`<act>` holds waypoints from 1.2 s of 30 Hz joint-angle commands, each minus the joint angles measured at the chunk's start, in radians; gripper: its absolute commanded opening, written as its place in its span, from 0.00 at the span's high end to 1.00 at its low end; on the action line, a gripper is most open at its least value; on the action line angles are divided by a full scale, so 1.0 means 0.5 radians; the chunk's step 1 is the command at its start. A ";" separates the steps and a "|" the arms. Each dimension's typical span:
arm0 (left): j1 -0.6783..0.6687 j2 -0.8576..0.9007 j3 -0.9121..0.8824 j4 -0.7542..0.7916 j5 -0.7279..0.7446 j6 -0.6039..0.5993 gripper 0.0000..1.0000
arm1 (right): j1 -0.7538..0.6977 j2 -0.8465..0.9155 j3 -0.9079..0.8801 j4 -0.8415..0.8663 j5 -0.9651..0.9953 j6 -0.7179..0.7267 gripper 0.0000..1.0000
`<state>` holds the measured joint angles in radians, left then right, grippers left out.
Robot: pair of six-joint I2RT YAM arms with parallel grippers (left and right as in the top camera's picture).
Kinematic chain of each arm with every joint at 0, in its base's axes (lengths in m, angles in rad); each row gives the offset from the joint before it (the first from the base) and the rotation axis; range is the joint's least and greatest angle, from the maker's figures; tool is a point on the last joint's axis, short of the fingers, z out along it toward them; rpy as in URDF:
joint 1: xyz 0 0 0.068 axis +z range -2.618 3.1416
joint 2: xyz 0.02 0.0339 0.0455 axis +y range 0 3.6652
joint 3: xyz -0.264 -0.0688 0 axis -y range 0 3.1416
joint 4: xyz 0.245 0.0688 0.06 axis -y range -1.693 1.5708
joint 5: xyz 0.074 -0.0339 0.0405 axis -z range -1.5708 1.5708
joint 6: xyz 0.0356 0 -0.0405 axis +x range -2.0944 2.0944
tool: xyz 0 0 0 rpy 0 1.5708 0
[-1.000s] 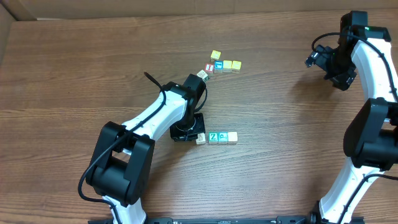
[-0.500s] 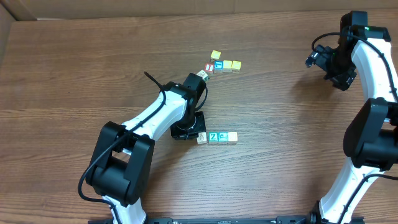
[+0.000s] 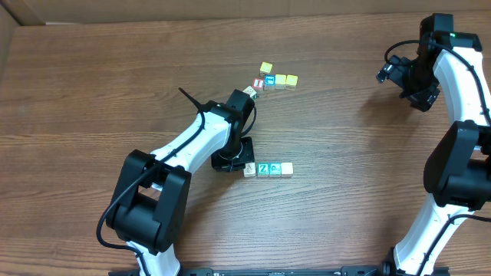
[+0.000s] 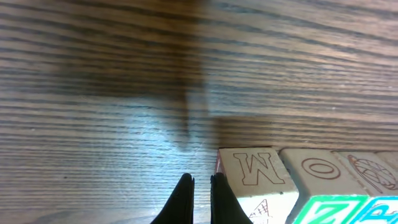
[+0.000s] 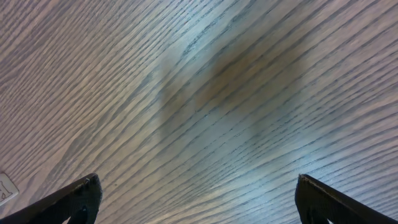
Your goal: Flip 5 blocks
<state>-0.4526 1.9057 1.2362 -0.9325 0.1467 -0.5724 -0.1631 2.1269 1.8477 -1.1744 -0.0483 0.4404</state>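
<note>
Woodgrain table (image 3: 345,153) carries blocks (image 3: 263,168); left hand (image 4: 202,182) closed empty, right hand (image 5: 198,186) spread.

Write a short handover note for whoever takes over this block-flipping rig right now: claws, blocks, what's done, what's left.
Left claw: shut, empty, tips down by the table beside the white M block.
Right claw: open, empty, over bare table far to the right.
Blocks: M block, green Z block, blue block and pale block form a row by the left claw; another white block lies further up, beside a cluster of other blocks.
Done: cannot tell how many are flipped.
Left: probably tip the white block by the upper cluster next, then check the rest.
</note>
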 commanded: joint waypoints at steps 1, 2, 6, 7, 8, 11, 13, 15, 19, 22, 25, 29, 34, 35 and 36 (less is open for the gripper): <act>-0.027 -0.008 -0.020 0.005 0.031 0.040 0.96 | -0.002 -0.046 0.039 0.005 0.004 -0.014 0.00; -0.027 -0.008 -0.020 0.005 0.031 0.040 0.96 | -0.002 -0.046 0.039 0.005 0.004 -0.014 0.00; -0.027 -0.008 -0.020 0.005 0.031 0.073 0.96 | -0.002 -0.046 0.040 0.005 0.004 -0.014 0.00; -0.027 -0.008 -0.020 0.005 0.031 0.086 0.96 | -0.002 -0.046 0.040 0.005 0.004 -0.014 0.00; -0.027 -0.008 -0.020 0.005 0.030 0.107 0.96 | -0.002 -0.046 0.039 0.005 0.004 -0.014 0.00; -0.027 -0.008 -0.020 0.005 0.022 0.121 0.96 | -0.002 -0.046 0.039 0.005 0.004 -0.014 0.00; -0.024 -0.008 -0.012 -0.011 -0.008 0.149 0.96 | -0.002 -0.046 0.040 0.005 0.004 -0.014 0.00; -0.021 -0.008 0.036 -0.094 -0.125 0.151 0.96 | -0.002 -0.046 0.039 0.005 0.004 -0.014 0.00; 0.014 -0.008 0.382 -0.413 -0.464 0.168 0.96 | -0.002 -0.046 0.039 0.005 0.004 -0.014 0.00; 0.032 -0.008 0.698 -0.542 -0.495 0.333 0.87 | -0.002 -0.046 0.039 0.005 0.004 -0.014 0.00; 0.041 -0.008 0.969 -0.549 -0.495 0.362 0.70 | -0.002 -0.046 0.040 0.005 0.004 -0.014 0.00; 0.042 -0.008 1.146 -0.396 -0.507 0.451 0.44 | -0.002 -0.046 0.039 0.005 0.004 -0.014 0.00; 0.039 0.037 1.146 -0.137 -0.502 0.843 0.21 | -0.002 -0.046 0.039 0.005 0.004 -0.014 0.00; 0.039 0.050 1.146 -0.112 -0.503 0.898 0.20 | -0.002 -0.046 0.040 0.005 0.004 -0.014 0.00; 0.042 0.067 1.146 -0.080 -0.502 0.964 0.20 | -0.002 -0.046 0.039 0.005 0.004 -0.014 0.00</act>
<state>-0.4339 1.9114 1.7931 -1.0023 -0.0917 -0.2562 -0.1631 2.1269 1.8477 -1.1744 -0.0483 0.4400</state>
